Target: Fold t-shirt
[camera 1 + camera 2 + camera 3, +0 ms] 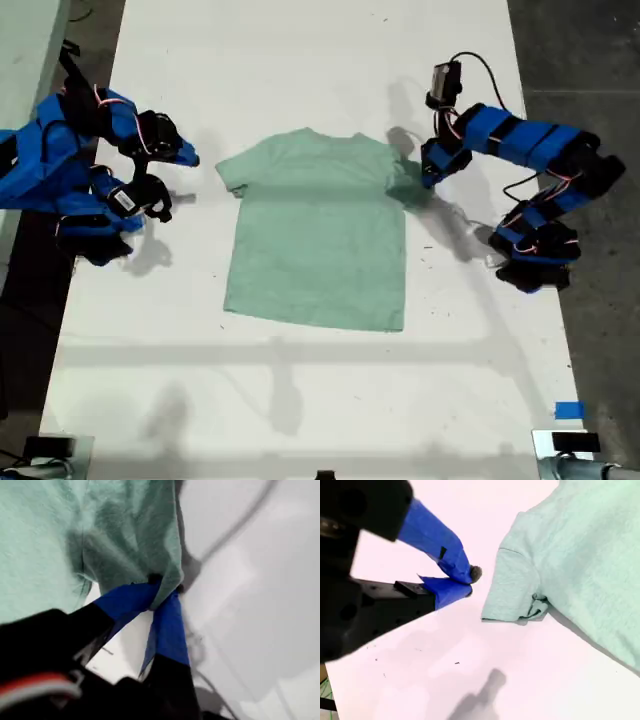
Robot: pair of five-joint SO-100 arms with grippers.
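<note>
Pinching a sleeve right now: my first gripper (162, 587) has its blue jaws clamped on the bunched-up edge of the t-shirt (318, 235), at the sleeve on the exterior view's right. In the first wrist view the mint cloth (100, 540) is gathered into a little peak right where the jaw tips meet.

Rest of the shirt is spread flat on the white table (300, 400), roughly in the middle, collar pointing toward the top of the exterior view. The other sleeve (512, 587) sits loose on the table with its hem a bit curled under.

My second gripper (469, 581) is over at the exterior view's left, just beside that free sleeve but not touching it. Its jaws are closed with nothing between them, tips pretty much together.

There's a bit of blue tape (568, 410) on the table near the exterior view's lower right corner.
</note>
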